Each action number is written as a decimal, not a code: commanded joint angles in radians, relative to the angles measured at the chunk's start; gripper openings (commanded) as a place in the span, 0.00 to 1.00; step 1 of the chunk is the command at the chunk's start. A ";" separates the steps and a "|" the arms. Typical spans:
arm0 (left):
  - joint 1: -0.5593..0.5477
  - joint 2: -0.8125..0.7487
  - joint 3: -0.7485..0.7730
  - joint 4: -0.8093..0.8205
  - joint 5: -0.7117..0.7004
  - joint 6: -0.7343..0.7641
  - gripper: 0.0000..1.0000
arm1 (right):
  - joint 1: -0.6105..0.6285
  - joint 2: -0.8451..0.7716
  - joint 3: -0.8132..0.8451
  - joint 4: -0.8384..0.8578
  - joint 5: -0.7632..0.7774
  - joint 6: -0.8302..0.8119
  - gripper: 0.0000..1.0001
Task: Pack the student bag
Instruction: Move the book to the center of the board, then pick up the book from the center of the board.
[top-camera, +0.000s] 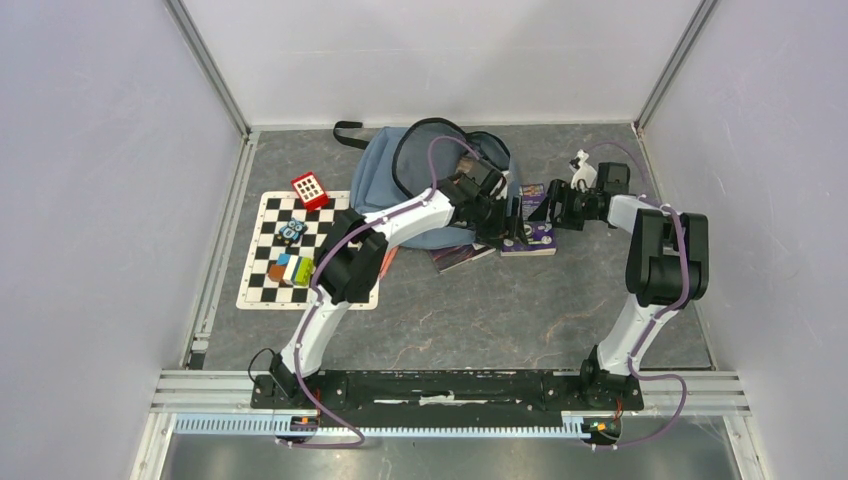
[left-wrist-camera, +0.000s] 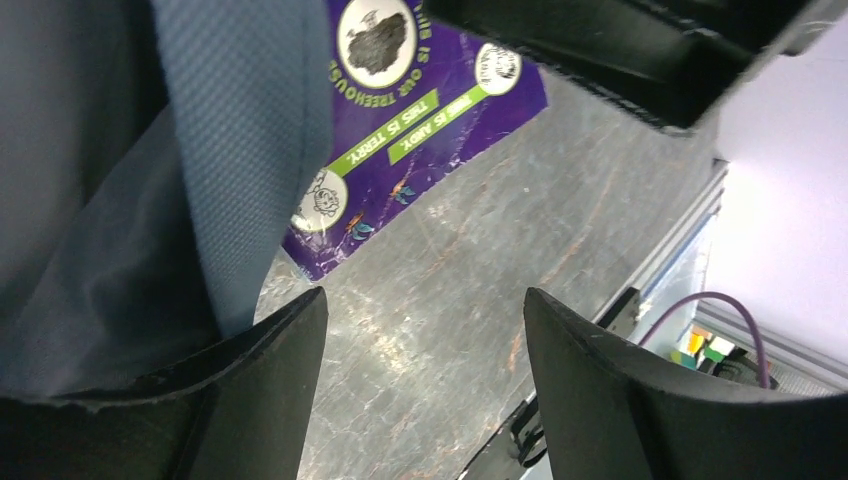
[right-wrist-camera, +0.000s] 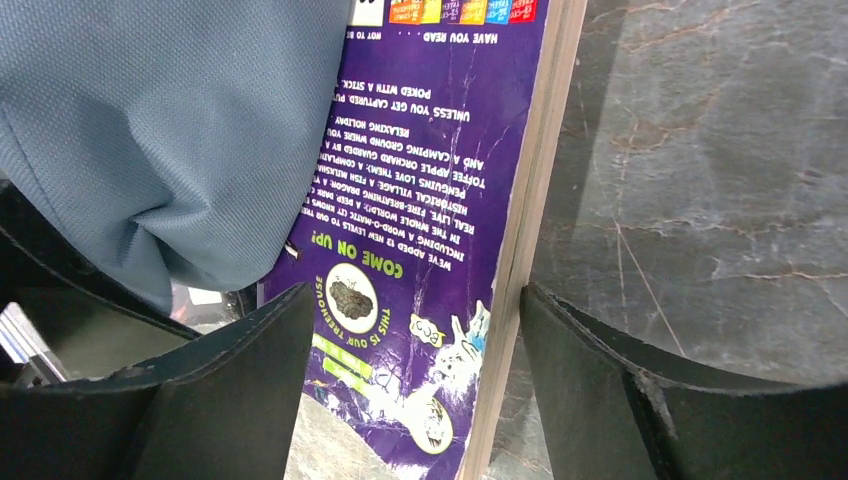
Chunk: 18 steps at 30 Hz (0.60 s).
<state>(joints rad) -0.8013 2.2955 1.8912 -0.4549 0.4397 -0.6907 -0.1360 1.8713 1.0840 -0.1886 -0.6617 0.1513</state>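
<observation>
The student bag (top-camera: 425, 190), blue-grey with a black-rimmed open mouth, lies at the back middle of the table. Its fabric shows in the left wrist view (left-wrist-camera: 240, 150) and in the right wrist view (right-wrist-camera: 170, 130). A purple book (top-camera: 537, 232) lies just right of the bag, with one corner under the fabric (left-wrist-camera: 420, 110). My left gripper (top-camera: 500, 215) is open and empty at the bag's right edge, over bare table (left-wrist-camera: 425, 300). My right gripper (top-camera: 548, 208) is open, and its fingers straddle the book's edge (right-wrist-camera: 440, 250) without closing on it (right-wrist-camera: 415, 295).
A second book (top-camera: 462, 256) sticks out from under the bag's front. A chessboard mat (top-camera: 262, 285) at the left carries a red block (top-camera: 310, 190), a blue toy (top-camera: 292, 232) and coloured blocks (top-camera: 292, 270). White walls enclose three sides.
</observation>
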 joint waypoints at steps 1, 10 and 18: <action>-0.003 -0.019 -0.029 -0.063 -0.082 0.039 0.77 | 0.036 0.010 -0.024 0.017 -0.001 0.024 0.79; 0.002 0.030 0.012 -0.081 -0.165 0.068 0.73 | 0.068 -0.001 -0.083 0.072 0.028 0.065 0.75; 0.004 0.070 0.019 -0.057 -0.145 0.087 0.71 | 0.096 0.011 -0.136 0.108 0.006 0.086 0.73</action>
<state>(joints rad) -0.8047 2.3207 1.8778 -0.5224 0.3378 -0.6651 -0.0933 1.8511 1.0058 -0.0380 -0.6296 0.2108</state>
